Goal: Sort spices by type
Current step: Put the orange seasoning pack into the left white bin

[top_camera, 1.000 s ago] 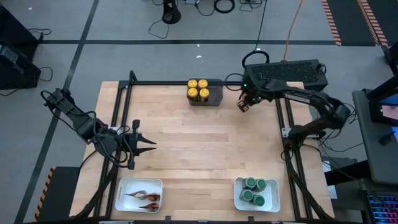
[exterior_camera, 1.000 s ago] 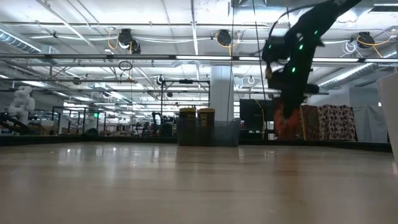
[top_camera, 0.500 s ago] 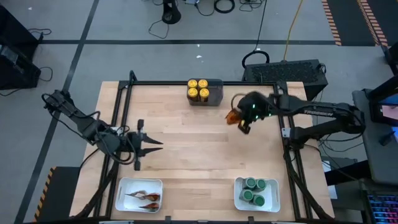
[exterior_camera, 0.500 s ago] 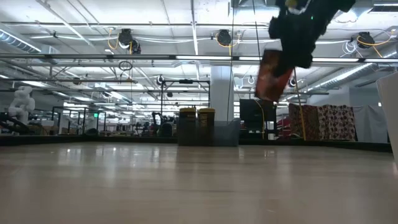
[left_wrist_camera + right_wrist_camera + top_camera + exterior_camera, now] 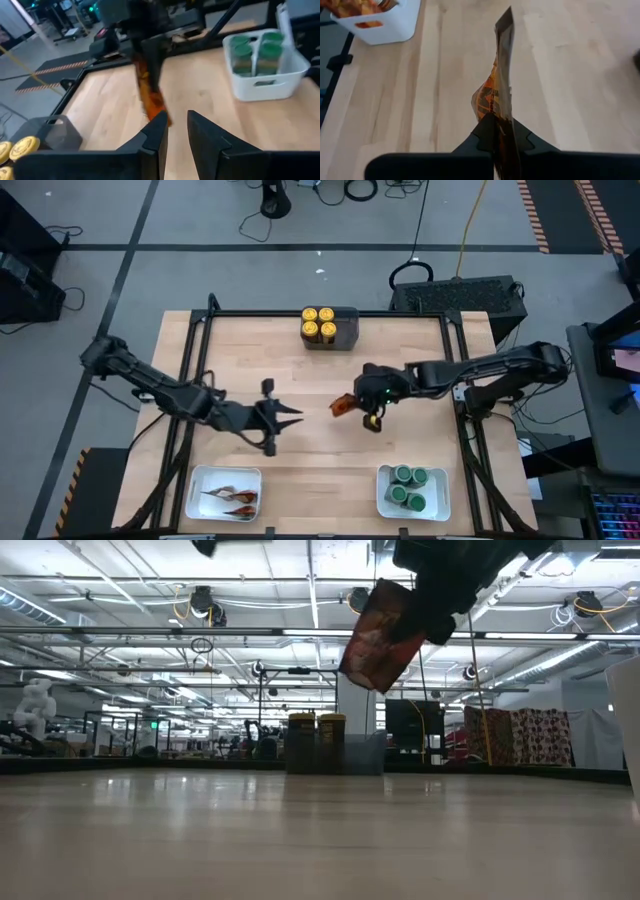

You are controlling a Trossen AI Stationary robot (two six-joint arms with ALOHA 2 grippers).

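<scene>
Centrally, a thin brown-orange spice packet [image 5: 344, 406] hangs above the middle of the wooden desk [image 5: 300, 375], pinched edge-on between the closed fingers of the right tool [image 5: 366, 408]. Seen from desk height, the packet [image 5: 379, 635] is tilted and clear of the surface. From the right wrist camera its narrow pointed end [image 5: 503, 75] sticks forward past the clamped fingers.

At nine o'clock from the packet, near it but not touching, sits the left tool [image 5: 288, 418], its two pointed fingers aimed at the packet and standing slightly apart with nothing between them. The left wrist camera shows those fingers [image 5: 152, 137] just short of the packet's lower edge [image 5: 152, 97].

At twelve o'clock, on the desk's far edge, a dark grey bin [image 5: 345, 328] holds four yellow-lidded jars [image 5: 318, 321]. At seven o'clock, in the near left corner, a white tray [image 5: 200, 478] holds more brown-orange packets [image 5: 235, 502]. At five o'clock, in the near right corner, a second white tray [image 5: 383, 492] holds green-lidded jars [image 5: 410, 485] standing upright.
</scene>
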